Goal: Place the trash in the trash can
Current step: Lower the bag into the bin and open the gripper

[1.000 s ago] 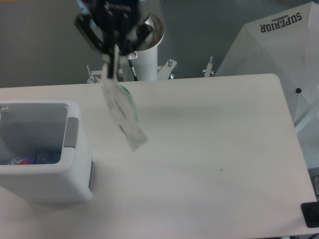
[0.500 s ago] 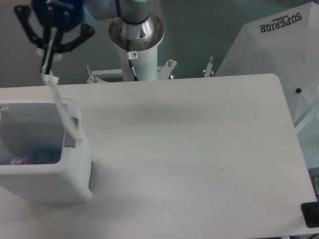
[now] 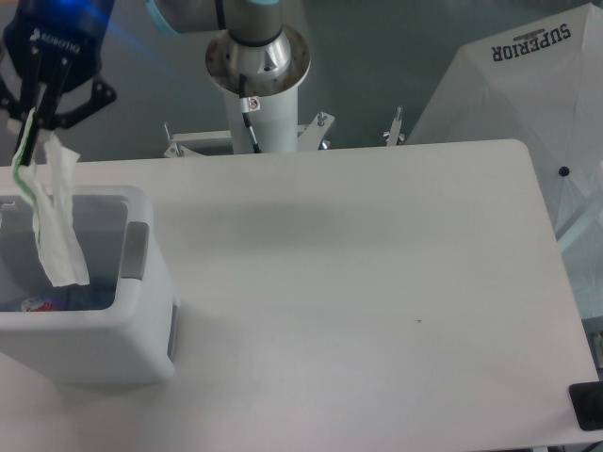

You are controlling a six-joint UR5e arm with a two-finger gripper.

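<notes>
My gripper [image 3: 33, 127] hangs at the upper left, above the trash can [image 3: 141, 320], and is shut on the top edge of the clear plastic bag [image 3: 58, 221]. The bag has a green strip along its left edge and dangles down over the can's open mouth, its lower end level with the rim. Inside the white boxy can, at the bottom, the crushed bottle [image 3: 57, 301] shows its colourful label and blue parts. The can stands at the table's left edge with its grey side panel [image 3: 138, 250] facing right.
The arm's white base column [image 3: 259, 89] stands behind the table's far edge. A white umbrella-like reflector [image 3: 528, 104] fills the upper right corner. A small black object [image 3: 589, 405] sits past the table's right front corner.
The gripper carried the hanging bag leftward from the table's middle back to a spot over the trash can's opening. The bag now dangles above the can's inside instead of its right wall.
</notes>
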